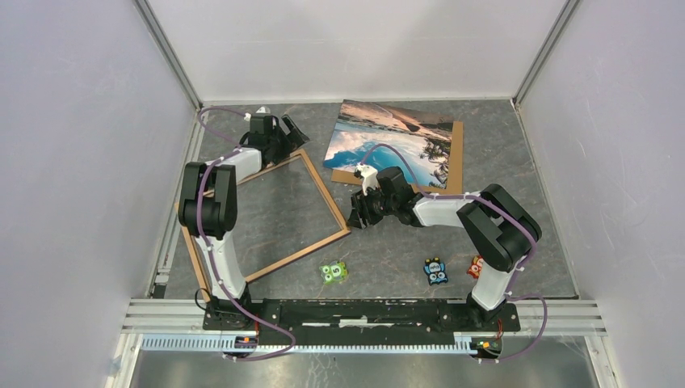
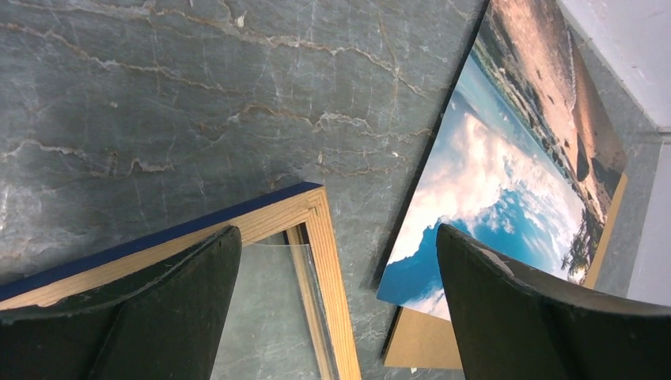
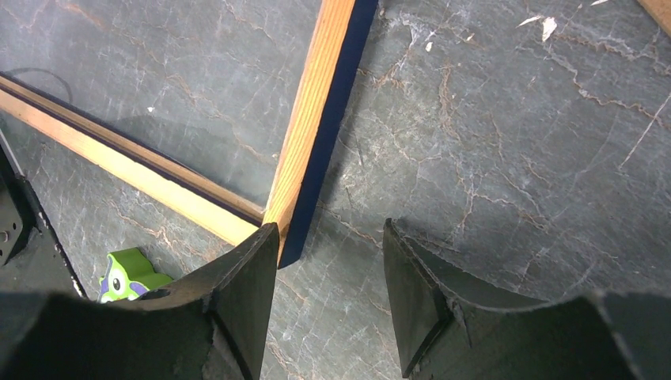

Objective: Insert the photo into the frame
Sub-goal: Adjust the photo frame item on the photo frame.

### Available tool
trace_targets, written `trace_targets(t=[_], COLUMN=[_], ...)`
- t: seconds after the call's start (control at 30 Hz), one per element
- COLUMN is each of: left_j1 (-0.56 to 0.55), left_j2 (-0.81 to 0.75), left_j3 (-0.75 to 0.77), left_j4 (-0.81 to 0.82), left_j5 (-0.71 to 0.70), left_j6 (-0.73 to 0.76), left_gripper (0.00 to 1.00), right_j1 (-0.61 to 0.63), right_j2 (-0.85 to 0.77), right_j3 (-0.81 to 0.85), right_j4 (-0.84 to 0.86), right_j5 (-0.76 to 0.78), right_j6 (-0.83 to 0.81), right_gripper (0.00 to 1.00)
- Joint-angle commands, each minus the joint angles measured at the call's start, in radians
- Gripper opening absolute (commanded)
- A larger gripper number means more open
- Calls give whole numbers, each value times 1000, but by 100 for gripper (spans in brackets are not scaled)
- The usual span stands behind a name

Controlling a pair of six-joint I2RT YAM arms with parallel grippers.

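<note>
Left wrist view: my left pincer (image 2: 336,237) gapes empty over a corner of the frame (image 2: 273,218). The photo (image 2: 506,182) lies flat to its right on a brown board (image 2: 419,344). My right pincer (image 3: 328,229) is half open, empty. The photo looks thin, light and bendy, so I'd pinch its overhanging edge.

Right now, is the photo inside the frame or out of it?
Out. The photo lies picture-up on a brown board, apart from the frame, whose opening shows bare table.

Plain brown cardboard board (image 1: 457,153) on grey veined tabletop (image 1: 388,242); small green monster figure (image 1: 334,272); blue monster figure (image 1: 436,271) beside red monster figure (image 1: 475,266).
</note>
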Motion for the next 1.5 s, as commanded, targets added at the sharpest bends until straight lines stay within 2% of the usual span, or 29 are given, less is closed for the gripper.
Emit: trace_targets(t=[0.0,0.2,0.6,0.73,0.8,0.93,1.1,1.3,1.47], left_j1=[-20,-55,-70,-72,-71,-77,-102,-105,-116], left_j2=[-45,-32,-56,-37,-37,-55,-44,-47,-70], left_j3=[20,4,-27,-11,6,13,43,19,1], left_j4=[-149,-188,-221,-223,-243,-264,-338,-386,-400], left_j5=[-42,-46,-208,-185,-187,-202,-211,-197,-187], left_j6=[41,18,70,66,68,72,65,31,43], left_gripper=[100,100,100,100,100,100,100,100,100], right_j1=[-2,-2,-8,3,22,63,89,102,102], right_j2=[22,28,-9,-95,-146,-131,-109,-49,-29], right_j3=[-15,-14,-15,-54,-116,-168,-163,-141,-120], right_j4=[-11,-11,-41,-54,-7,46,86,77,46], right_j5=[8,5,14,22,44,36,74,122,162], right_j6=[3,6,-7,-23,-29,-30,-18,13,30], right_gripper=[57,57,59,61,64,66,59,45,44])
